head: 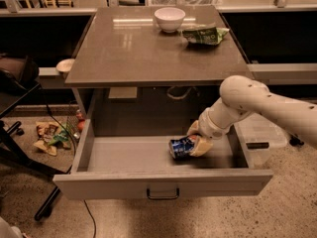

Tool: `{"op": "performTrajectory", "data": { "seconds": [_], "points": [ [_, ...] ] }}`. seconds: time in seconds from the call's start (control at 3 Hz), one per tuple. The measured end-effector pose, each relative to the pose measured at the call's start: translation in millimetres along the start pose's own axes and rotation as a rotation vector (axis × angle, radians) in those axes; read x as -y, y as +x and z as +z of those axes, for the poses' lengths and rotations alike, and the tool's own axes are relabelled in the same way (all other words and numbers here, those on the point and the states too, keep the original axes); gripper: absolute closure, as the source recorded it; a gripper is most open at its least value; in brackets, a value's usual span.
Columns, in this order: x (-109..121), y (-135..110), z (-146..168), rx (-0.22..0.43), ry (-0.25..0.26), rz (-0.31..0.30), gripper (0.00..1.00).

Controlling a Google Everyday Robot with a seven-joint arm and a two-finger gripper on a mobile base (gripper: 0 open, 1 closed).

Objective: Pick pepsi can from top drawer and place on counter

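Note:
The pepsi can (181, 146) is a blue can lying on its side, resting on the floor of the open top drawer (129, 155) at its right part. My gripper (194, 140) reaches into the drawer from the right on a white arm, and its tan fingers (202, 146) are closed on the can. The counter (148, 48) is the grey-brown tabletop above the drawer. The drawer's front panel carries a small dark handle (162, 195).
A white bowl (170, 18) and a green snack bag (204, 34) sit at the back of the counter. A clear plastic bin (260, 135) stands on the floor to the right. Litter (49, 136) and a chair base lie to the left.

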State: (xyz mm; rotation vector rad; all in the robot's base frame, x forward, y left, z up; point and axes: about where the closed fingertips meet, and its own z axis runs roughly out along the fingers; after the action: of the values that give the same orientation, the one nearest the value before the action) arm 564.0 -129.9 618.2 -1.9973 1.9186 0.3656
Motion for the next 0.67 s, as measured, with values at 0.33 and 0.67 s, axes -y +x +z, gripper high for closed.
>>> {"op": "performTrajectory", "data": {
  "seconds": [0.33,0.67],
  "points": [
    [2,2,-41,0.002,0.048,0.027,1.00],
    [3,0,-85,0.010,0.099,0.037,1.00]
  ]
}}
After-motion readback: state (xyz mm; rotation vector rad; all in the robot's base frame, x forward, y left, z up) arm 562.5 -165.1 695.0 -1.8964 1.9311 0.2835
